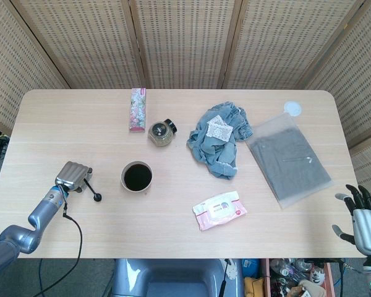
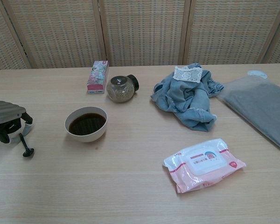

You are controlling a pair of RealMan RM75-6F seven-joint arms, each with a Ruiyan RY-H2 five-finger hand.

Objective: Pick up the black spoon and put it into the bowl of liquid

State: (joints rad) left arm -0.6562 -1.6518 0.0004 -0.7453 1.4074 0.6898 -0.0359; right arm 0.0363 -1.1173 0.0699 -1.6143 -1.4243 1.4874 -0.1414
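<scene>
Black thin-handled spoon (image 1: 91, 190) | handle under my left hand (image 1: 73, 176), whose fingers pinch it | scoop end points toward me | right hand (image 1: 365, 218) far, fingers spread, holding nothing

bare table (image 1: 105, 210) between black spoon (image 1: 91, 190), bowl of liquid (image 1: 136, 177)

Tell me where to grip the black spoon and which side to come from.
Grip the spoon by its thin handle, near the upper end under the left hand, coming down from above. The handle lies flat on the table and slants away from the bowl, its round head at the near end. The left hand already sits over that end; whether it has a pinch is unclear.
</scene>
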